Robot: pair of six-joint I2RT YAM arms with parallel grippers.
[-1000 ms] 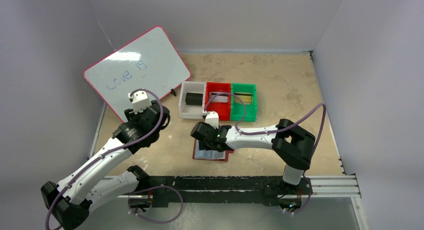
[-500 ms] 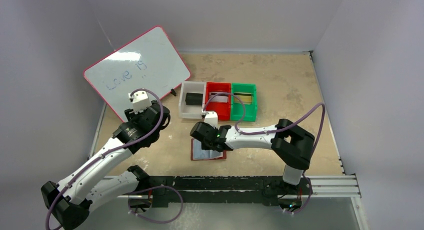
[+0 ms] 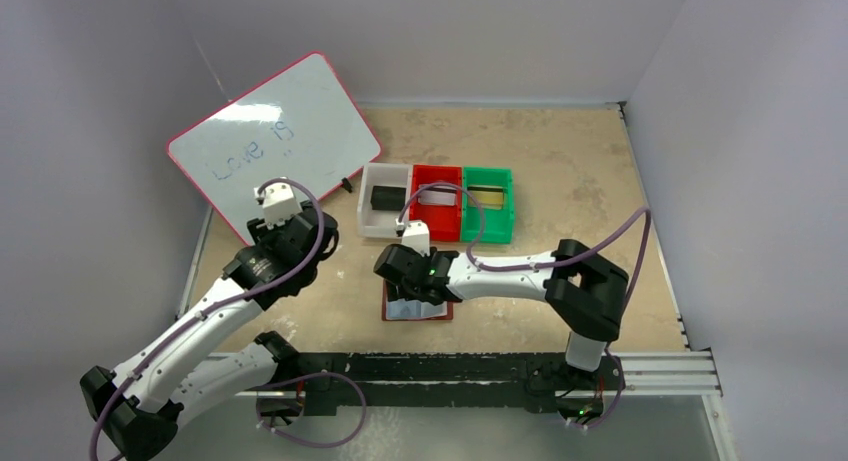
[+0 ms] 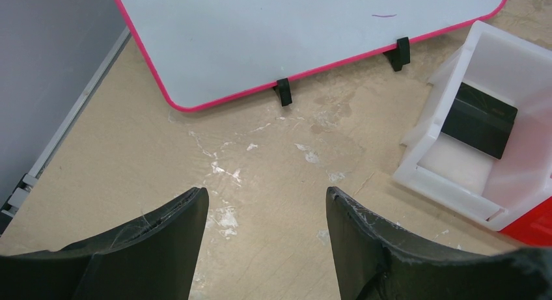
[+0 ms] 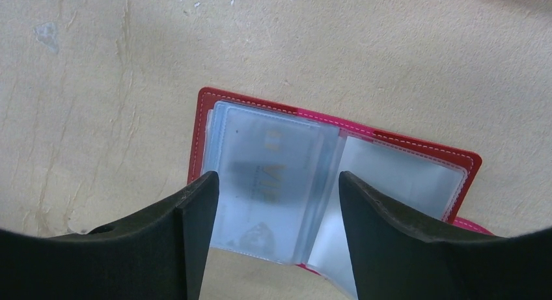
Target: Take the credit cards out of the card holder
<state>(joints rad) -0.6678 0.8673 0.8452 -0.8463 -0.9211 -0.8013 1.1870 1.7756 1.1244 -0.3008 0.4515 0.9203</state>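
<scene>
The whiteboard point(image 3: 275, 141) reads "Love is". Your right tool point(image 5: 276, 179), jaws apart, hovers over the card holder point(image 5: 397, 176), which lies spread flat on the tabletop point(image 3: 560, 181), long axis left to right. The lettering on its sleeved credit card point(image 5: 267, 173) is blurred. Your left tool point(image 4: 267, 196) has its jaws spread, holding nothing.

Pale grey walls point(image 3: 450, 31) enclose a beige tabletop point(image 3: 570, 171) (scuffed white in places).

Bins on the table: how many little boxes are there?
3, side by side in one row: white bin at the left end, red bin in the middle, green bin at the right end. None looks hidden.
</scene>
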